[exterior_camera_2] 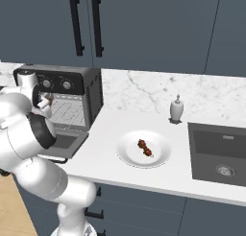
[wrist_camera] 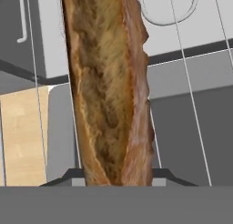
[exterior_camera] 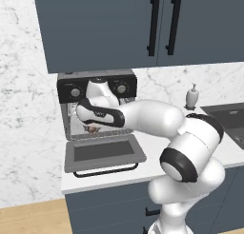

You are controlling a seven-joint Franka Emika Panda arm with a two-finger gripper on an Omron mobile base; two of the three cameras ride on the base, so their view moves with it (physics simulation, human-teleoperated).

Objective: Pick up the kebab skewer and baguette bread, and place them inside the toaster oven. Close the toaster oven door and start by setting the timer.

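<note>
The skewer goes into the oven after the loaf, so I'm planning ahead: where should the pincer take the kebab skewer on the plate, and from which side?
From straight above, I'd judge. The kebab skewer lies flat in the middle of the shallow white plate, so the rim blocks a side approach. Close across the chunky middle, jaws set crosswise to the stick; its bare ends look too thin to make out.

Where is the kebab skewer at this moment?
In the right base view, the kebab skewer lies on the white plate on the counter, between the toaster oven and the sink.
</note>
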